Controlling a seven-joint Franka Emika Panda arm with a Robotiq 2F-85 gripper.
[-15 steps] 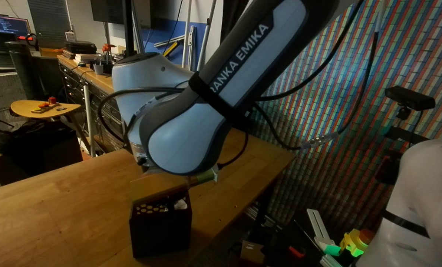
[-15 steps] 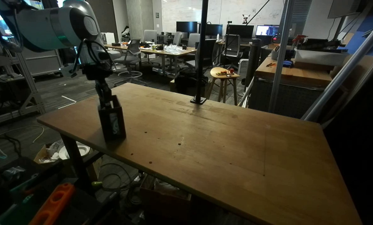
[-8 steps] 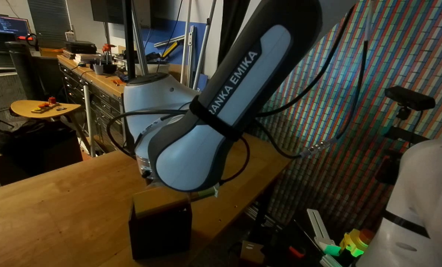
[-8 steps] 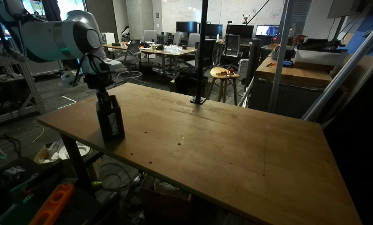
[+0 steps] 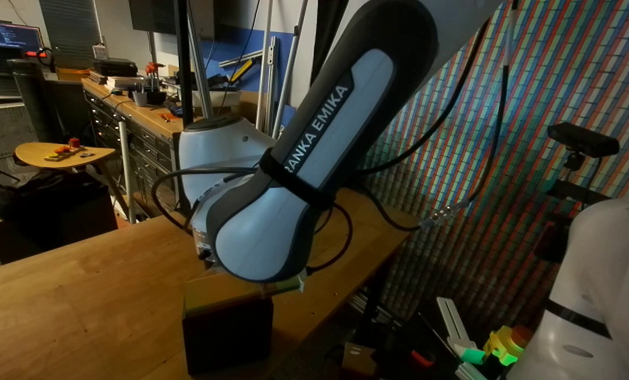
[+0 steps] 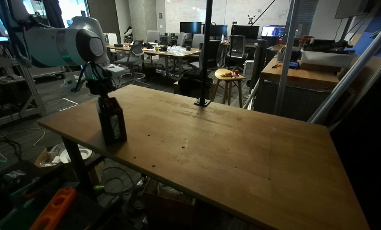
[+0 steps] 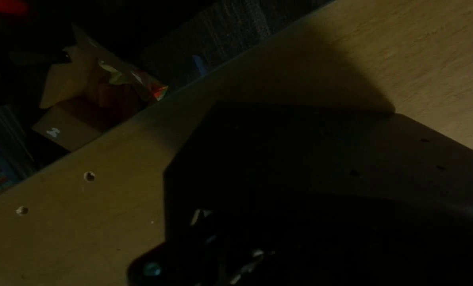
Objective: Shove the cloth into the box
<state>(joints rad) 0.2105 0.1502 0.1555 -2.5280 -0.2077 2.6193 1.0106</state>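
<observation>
Nearest us in an exterior view: an orange plastic tool [image 6: 54, 209], before the brown wooden table [image 6: 225, 156]. Near the table's edge, upright, the black straight-sided box [image 6: 107, 124], a pale patch [image 6: 115, 126] at its side; whether that is the cloth, we cannot tell. The black gripper [image 6: 105, 101] reaches into the box's mouth, fingers pressed together. The pale-and-black jointed arm [image 5: 259, 237] blocks our look inside. Beyond, well apart: a black upright post [image 6: 206, 57], then a small wooden stool [image 6: 219, 72], black monitors [image 6: 190, 27].
</observation>
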